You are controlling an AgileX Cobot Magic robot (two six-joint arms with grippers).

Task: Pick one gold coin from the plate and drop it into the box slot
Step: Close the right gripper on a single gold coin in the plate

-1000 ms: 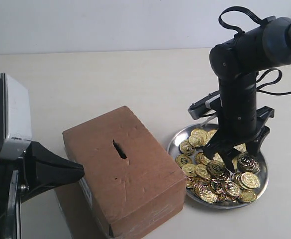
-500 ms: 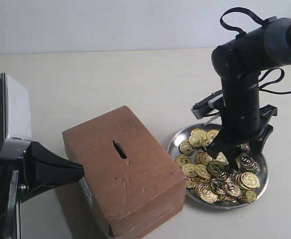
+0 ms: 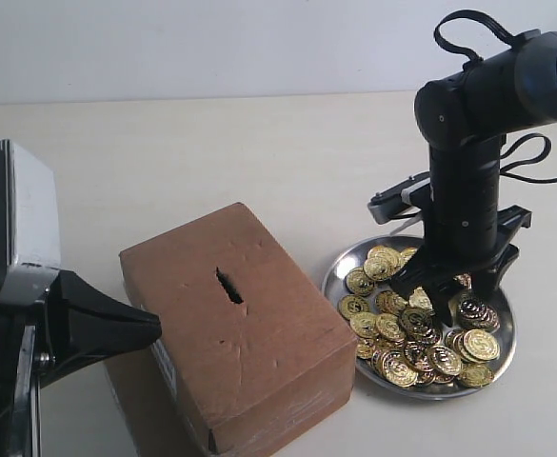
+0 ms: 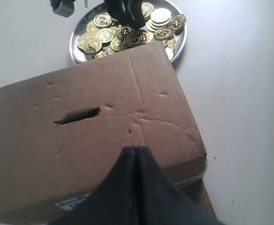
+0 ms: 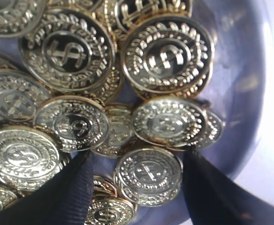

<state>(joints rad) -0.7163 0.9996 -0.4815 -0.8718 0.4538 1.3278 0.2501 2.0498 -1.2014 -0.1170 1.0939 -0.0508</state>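
The brown cardboard box [image 3: 240, 333] stands in the middle, its dark ragged slot [image 3: 228, 286] on top. To its right sits the silver plate [image 3: 339, 265], heaped with gold coins [image 3: 402, 347]. My right gripper [image 3: 438, 303] points down into the plate. In the right wrist view it is open [image 5: 139, 158], its black fingers [image 5: 76, 187] either side of one gold coin [image 5: 148, 172] lying on the pile. My left gripper [image 3: 154, 328] is shut and empty beside the box's left side; the left wrist view shows its tip [image 4: 136, 149] over the box [image 4: 94, 136], near the slot [image 4: 78, 116].
A flat brown cardboard sheet [image 4: 200, 199] lies under the box. The box carries a white label strip [image 4: 73, 201] on the side nearest my left gripper. Pale tabletop [image 3: 259, 152] stretches behind the box and plate. Black cables [image 3: 535, 157] hang off the right arm.
The right arm has drifted slightly to the right over the plate, its gripper still down among the coins. The left arm, box and plate have not moved.
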